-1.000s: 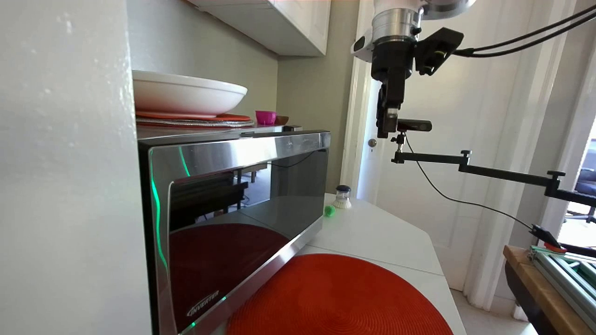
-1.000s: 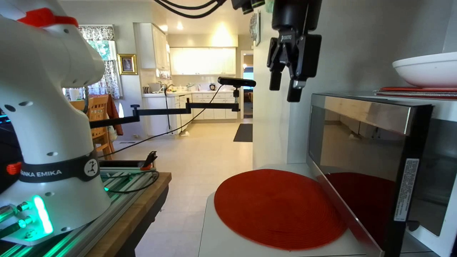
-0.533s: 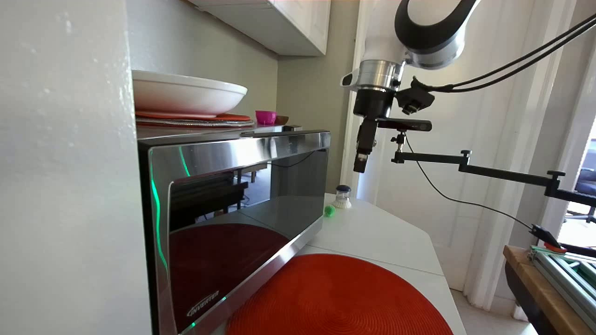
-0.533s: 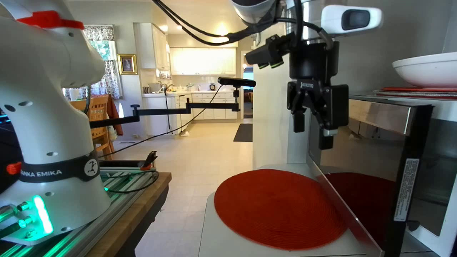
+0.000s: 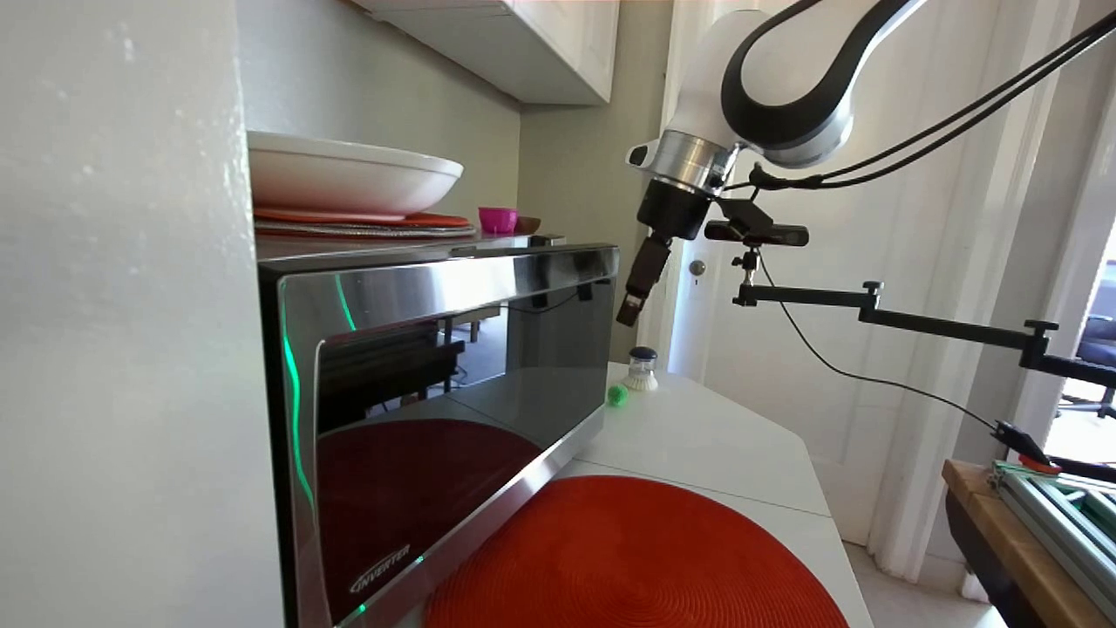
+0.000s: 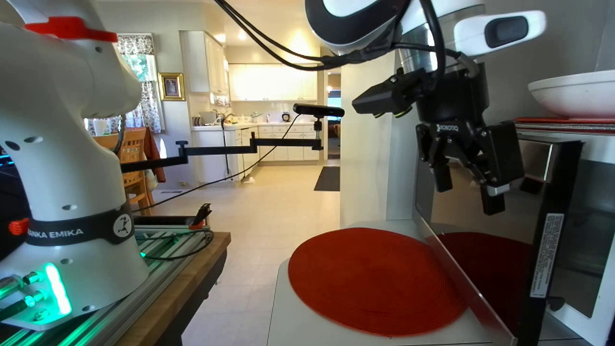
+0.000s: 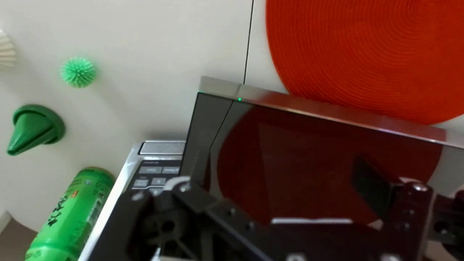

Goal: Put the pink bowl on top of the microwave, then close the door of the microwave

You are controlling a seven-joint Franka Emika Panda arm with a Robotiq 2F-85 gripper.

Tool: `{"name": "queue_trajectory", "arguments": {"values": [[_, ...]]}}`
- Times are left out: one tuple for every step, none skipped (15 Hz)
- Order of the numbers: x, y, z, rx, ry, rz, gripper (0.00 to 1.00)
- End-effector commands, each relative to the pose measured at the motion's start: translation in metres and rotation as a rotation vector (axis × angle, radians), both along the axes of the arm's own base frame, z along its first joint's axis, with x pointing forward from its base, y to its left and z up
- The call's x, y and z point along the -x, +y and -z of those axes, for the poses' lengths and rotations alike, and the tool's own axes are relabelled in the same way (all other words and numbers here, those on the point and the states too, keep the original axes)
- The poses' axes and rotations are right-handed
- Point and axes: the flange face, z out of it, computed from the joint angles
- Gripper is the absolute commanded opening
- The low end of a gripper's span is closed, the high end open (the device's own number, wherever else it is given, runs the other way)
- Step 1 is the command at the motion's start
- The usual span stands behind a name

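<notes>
The pink bowl sits on the top of the microwave, beyond a stack of plates; it is out of view elsewhere. A dark glass door in a steel frame stands ajar, with the microwave's white front frame showing behind its edge. My gripper is tilted, its fingertips pointing toward the upper part of the glass, near the far end of the door. Those fingers are spread with nothing between them. In the wrist view the gripper hovers over the glass, and I cannot tell any contact.
A round red placemat lies before the door. Beside the microwave are a green spiky ball, a green cone and a green can. A wide white dish rests on plates up top. A cabinet hangs above.
My gripper has come down and moved toward the microwave door, tilting over as it went. It has stayed open. Bowl and door have not moved.
</notes>
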Motion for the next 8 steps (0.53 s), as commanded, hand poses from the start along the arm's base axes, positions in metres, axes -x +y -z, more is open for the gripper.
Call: {"name": "queue_trajectory", "arguments": {"values": [[-0.0065,-0.0024,0.0045,0.005,-0.056,0.003,1.0],[-0.0079,-0.0021,0.0055,0.006,-0.073,0.004,1.0],[-0.0094,-0.0019,0.0068,0.007,-0.086,0.008,1.0],[-0.0112,-0.0018,0.0079,0.007,-0.101,0.01,1.0],[-0.0122,-0.001,0.0085,0.001,-0.11,0.016,0.75],[-0.0127,0.0002,0.0086,-0.004,-0.118,0.018,0.73],[-0.0132,0.0012,0.0091,-0.007,-0.124,0.018,0.66],[-0.0136,0.0025,0.0089,-0.012,-0.127,0.019,0.56]]}}
